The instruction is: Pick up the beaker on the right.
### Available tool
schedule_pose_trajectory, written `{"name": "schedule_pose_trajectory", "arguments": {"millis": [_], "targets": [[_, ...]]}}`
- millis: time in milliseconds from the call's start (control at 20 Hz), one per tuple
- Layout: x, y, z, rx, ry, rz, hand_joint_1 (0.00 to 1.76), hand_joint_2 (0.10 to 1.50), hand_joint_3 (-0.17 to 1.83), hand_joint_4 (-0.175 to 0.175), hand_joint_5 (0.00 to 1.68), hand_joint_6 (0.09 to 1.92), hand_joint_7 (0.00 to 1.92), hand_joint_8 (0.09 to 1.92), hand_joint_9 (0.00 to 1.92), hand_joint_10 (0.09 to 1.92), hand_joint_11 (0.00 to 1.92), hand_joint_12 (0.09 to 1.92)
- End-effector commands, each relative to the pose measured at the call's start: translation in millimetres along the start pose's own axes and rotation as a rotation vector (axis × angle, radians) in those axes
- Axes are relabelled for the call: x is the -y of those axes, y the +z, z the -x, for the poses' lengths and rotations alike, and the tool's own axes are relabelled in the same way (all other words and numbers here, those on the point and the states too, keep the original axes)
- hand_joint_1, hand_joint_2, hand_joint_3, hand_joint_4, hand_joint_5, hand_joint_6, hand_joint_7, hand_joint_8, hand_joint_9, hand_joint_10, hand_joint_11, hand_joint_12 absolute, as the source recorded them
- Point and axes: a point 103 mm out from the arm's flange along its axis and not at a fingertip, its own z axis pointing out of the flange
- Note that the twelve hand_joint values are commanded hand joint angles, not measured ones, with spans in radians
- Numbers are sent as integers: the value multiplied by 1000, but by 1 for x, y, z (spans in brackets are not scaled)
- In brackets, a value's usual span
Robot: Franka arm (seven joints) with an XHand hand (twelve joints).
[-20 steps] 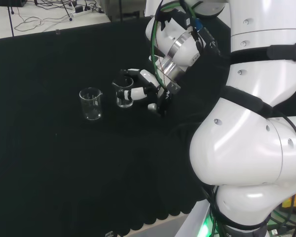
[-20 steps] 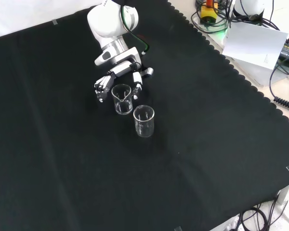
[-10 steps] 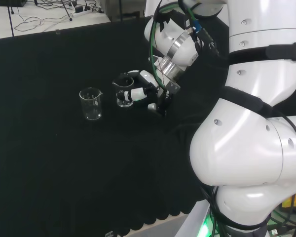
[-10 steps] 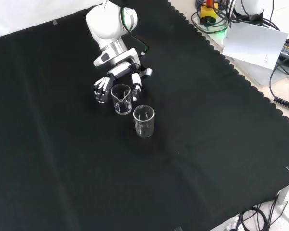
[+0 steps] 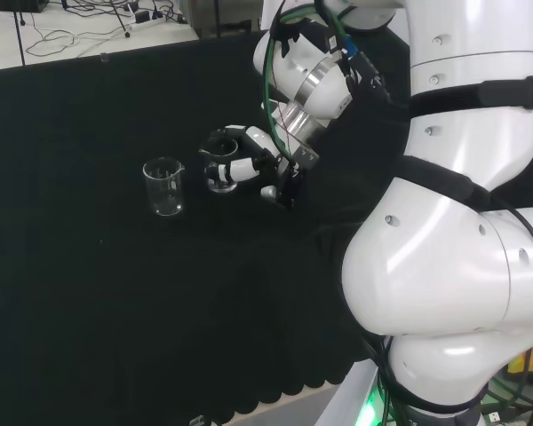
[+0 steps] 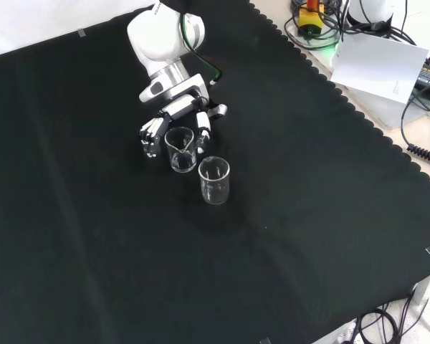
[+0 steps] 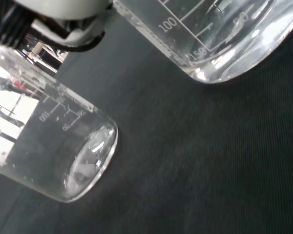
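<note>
The bench (image 5: 89, 293) is seen from behind the arm and from the front above; two beakers (image 6: 214, 179) are shared, viewed closely from the wrist.

A plain matte black cloth (image 6: 308, 215) with a scalloped edge is covering the bench, showing a fine woven rib in the wrist view, and two colourless clear glass beakers (image 6: 182, 148) (image 6: 214, 179) are standing on it, each carrying thin white graduation lines and numerals. At the far side of the front view, the black and white hand (image 6: 173, 118) is showing white finger segments broken by black joints, hanging from a glossy white arm link (image 5: 444, 257) that is wearing a black band and trailing green and black cables.
</note>
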Motion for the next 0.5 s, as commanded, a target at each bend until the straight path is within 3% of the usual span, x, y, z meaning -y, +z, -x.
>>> {"name": "schedule_pose_trajectory", "arguments": {"millis": [50,350,500], "targets": [[-1,-4,1,-32,12,9,883,583,502,-31,491,525,376,663,488,582,92,1362],[-1,-7,3,-43,7,-2,920,588,517,-27,507,673,406,657,520,570,118,1353],[-6,4,-7,-34,8,-3,924,586,519,-27,501,685,405,656,520,569,120,1353]]}}
